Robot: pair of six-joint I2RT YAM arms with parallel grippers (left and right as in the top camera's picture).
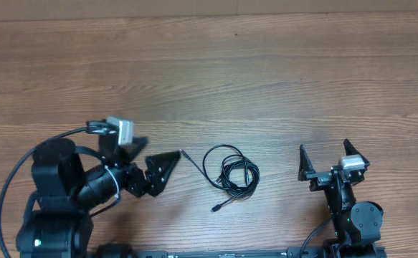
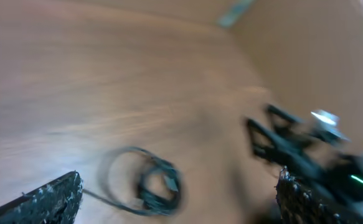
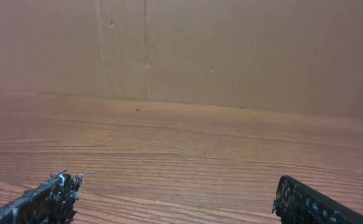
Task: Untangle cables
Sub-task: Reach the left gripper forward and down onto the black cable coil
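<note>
A small bundle of thin black cables (image 1: 230, 174) lies on the wooden table (image 1: 252, 79), looped together, with one plug end trailing to the upper left and another to the lower left. It also shows blurred in the left wrist view (image 2: 147, 183). My left gripper (image 1: 158, 170) is open and empty, lying just left of the bundle and pointing at it. My right gripper (image 1: 328, 161) is open and empty, to the right of the bundle. In the right wrist view the right gripper (image 3: 175, 199) faces bare table and no cable shows.
The right arm (image 2: 299, 146) shows beyond the bundle in the left wrist view. A thick black wire (image 1: 8, 186) loops round the left arm's base. A brown wall (image 3: 231, 50) stands behind the table's far edge.
</note>
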